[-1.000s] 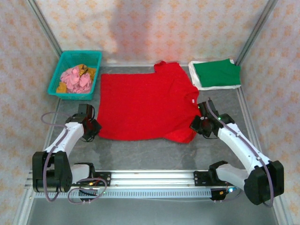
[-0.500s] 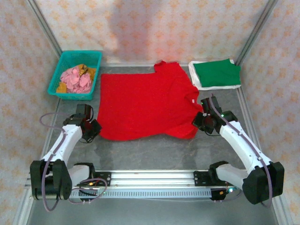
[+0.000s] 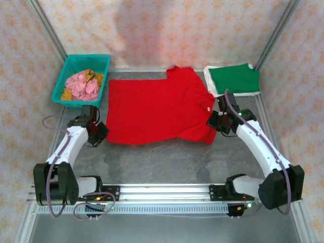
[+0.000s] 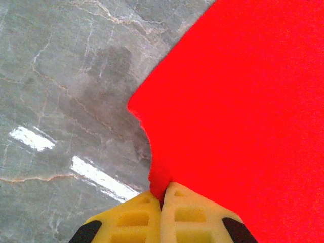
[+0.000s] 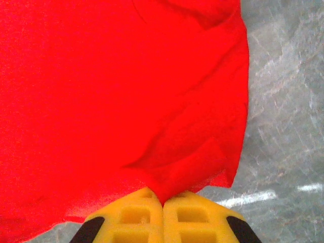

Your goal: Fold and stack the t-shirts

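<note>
The red t-shirt [image 3: 157, 109] lies spread across the middle of the grey table. My left gripper [image 3: 101, 132] is shut on its near left corner; in the left wrist view the red cloth [image 4: 243, 91] is pinched between the yellow fingers [image 4: 190, 215]. My right gripper [image 3: 216, 123] is shut on the shirt's near right edge, and the right wrist view shows a fold of red cloth [image 5: 126, 86] caught between the yellow fingers [image 5: 136, 217]. The dark green t-shirt [image 3: 234, 78] lies folded at the back right on top of the white t-shirt [image 3: 212, 91].
A teal basket [image 3: 81, 80] with pink and yellow cloth items stands at the back left. Metal frame posts and patterned walls enclose the table. A rail [image 3: 162, 195] runs along the near edge between the arm bases.
Both grippers have moved away from the bases toward the back, carrying the shirt's near edge with them. The red shirt's near hem now lies farther back.
</note>
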You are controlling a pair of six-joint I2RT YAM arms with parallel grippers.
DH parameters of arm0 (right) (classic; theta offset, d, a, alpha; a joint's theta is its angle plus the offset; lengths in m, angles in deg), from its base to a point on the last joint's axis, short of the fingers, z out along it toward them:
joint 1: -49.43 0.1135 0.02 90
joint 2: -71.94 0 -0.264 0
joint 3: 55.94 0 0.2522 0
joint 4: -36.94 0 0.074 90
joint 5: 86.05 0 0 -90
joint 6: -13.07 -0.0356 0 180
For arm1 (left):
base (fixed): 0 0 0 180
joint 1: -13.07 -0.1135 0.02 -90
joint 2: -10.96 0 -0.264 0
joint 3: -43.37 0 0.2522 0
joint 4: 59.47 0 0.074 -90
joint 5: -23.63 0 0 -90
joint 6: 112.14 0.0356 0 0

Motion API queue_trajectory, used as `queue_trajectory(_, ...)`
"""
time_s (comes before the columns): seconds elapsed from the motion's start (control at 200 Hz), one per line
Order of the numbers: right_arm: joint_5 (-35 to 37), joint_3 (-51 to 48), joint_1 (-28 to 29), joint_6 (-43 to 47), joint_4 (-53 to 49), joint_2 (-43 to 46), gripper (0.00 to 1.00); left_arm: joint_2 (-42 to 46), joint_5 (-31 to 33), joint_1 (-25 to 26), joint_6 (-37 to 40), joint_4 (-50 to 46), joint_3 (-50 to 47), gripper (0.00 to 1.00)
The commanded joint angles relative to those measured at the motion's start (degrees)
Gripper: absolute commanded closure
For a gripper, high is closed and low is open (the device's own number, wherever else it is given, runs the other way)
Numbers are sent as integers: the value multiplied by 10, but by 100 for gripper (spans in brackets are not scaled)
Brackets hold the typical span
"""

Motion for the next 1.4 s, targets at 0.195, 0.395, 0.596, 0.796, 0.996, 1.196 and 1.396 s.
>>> queue_trajectory(0.195,10,105,-24,56,-20,-94,100,-56,7,-27,36,23,61,100)
queue_trajectory(0.395,13,119,-28,58,-14,-122,100,-85,17,-27,63,11,86,100)
queue_trajectory(0.596,14,118,-34,64,-11,-135,100,-98,44,-27,71,2,109,100)
queue_trajectory(0.796,13,124,-40,65,-5,-150,100,-132,47,-27,71,17,130,100)
queue_trajectory(0.996,20,128,-44,66,-1,-159,100,-167,43,-12,71,24,150,100)
queue_trajectory(1.196,27,132,-46,67,0,-170,100,-182,69,5,79,14,174,100)
queue_trajectory(1.396,34,134,-49,67,2,-179,100,-206,80,5,91,9,199,100)
